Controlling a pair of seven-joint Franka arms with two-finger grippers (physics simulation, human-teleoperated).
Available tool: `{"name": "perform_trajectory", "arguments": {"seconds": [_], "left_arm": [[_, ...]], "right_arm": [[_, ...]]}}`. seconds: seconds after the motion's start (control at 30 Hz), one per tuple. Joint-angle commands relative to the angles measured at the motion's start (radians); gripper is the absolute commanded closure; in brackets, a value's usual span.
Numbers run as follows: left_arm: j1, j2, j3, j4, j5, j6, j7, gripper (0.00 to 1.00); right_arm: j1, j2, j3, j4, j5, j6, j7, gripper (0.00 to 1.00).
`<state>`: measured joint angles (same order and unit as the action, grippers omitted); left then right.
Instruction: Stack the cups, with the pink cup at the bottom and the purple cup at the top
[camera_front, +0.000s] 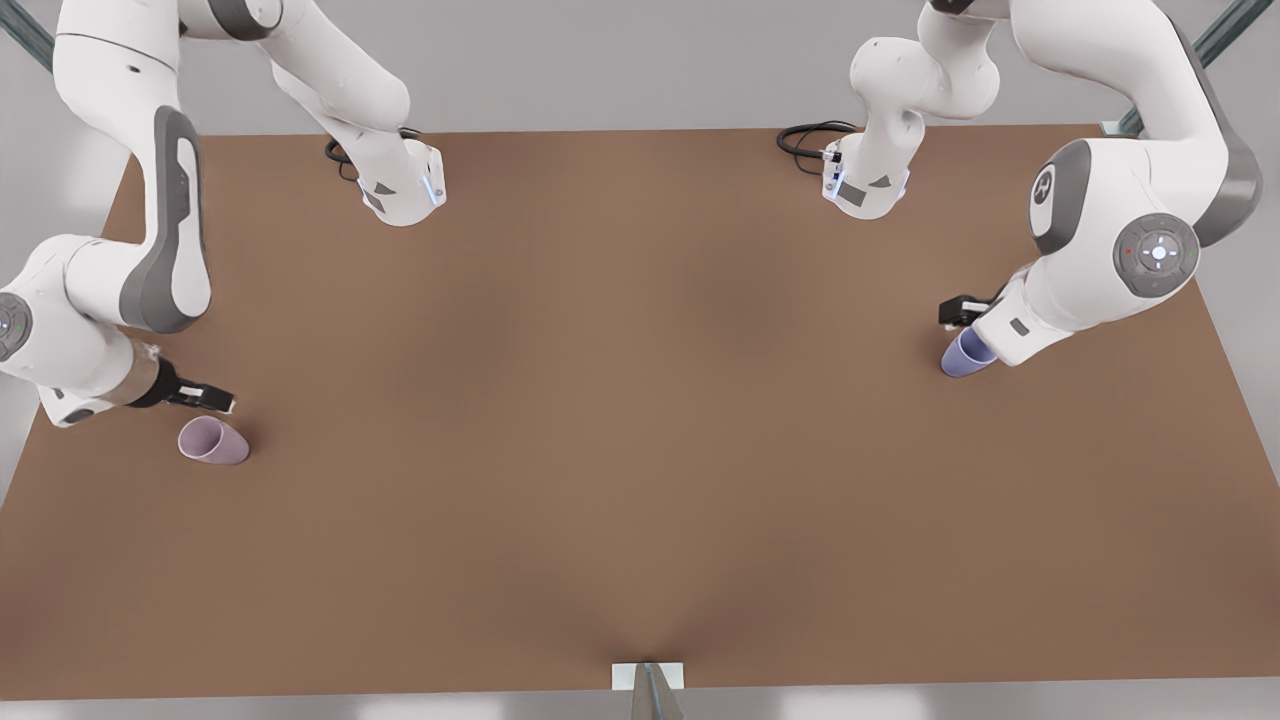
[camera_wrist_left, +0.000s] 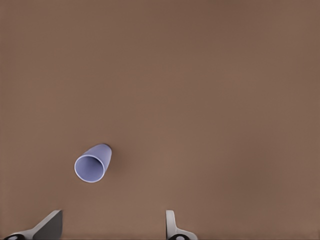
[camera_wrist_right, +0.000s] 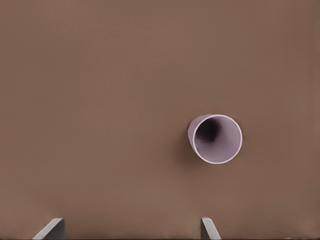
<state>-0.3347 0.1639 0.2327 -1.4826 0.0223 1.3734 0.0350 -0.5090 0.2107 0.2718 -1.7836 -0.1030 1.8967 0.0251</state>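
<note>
Two cups stand on my brown table: left gripper, fingers spread wide, hovers above purple cup; right gripper (equally wide) above pink cup.

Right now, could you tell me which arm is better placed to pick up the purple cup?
Left. Its open tool hovers right by the purple cup; the right tool is across the table near the pink cup.

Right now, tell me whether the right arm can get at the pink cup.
Probably yes: the right gripper hangs open just above the pink cup, which stands alone on bare table, nothing between them.
</note>
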Motion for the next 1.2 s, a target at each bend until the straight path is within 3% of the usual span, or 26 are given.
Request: {"name": "perform_trajectory", "arguments": {"seconds": [0.0,0.1,0.23,0.77,0.8,0.9,1.17], "left_arm": [[0.003,0.0,0.002,0.001,0.001,-0.01,0.008,0.0],[0.003,0.0,0.002,0.001,0.001,-0.005,0.008,0.0],[0.003,-0.001,0.002,0.001,0.001,-0.011,0.008,0.0],[0.003,-0.007,0.002,0.001,0.001,-0.027,0.008,0.0],[0.003,-0.006,0.002,0.001,0.001,-0.027,0.008,0.0],[0.003,-0.006,0.002,0.001,0.002,-0.025,0.008,0.0],[0.003,-0.007,0.002,0.001,0.002,-0.027,0.008,0.0]], "right_arm": [[-0.074,0.009,0.0,-0.011,-0.003,0.021,-0.26,0.0],[-0.175,0.119,0.0,-0.002,-0.001,0.153,-0.384,0.0],[-0.191,0.233,0.001,0.001,0.002,0.321,-0.415,0.0],[-0.232,0.375,0.0,-0.005,-0.001,0.467,-0.481,0.0],[-0.232,0.383,0.001,-0.003,-0.006,0.467,-0.485,0.14],[-0.214,0.384,0.001,0.003,-0.006,0.467,-0.482,0.79],[-0.191,0.363,0.006,0.021,-0.007,0.45,-0.47,0.79]]}}
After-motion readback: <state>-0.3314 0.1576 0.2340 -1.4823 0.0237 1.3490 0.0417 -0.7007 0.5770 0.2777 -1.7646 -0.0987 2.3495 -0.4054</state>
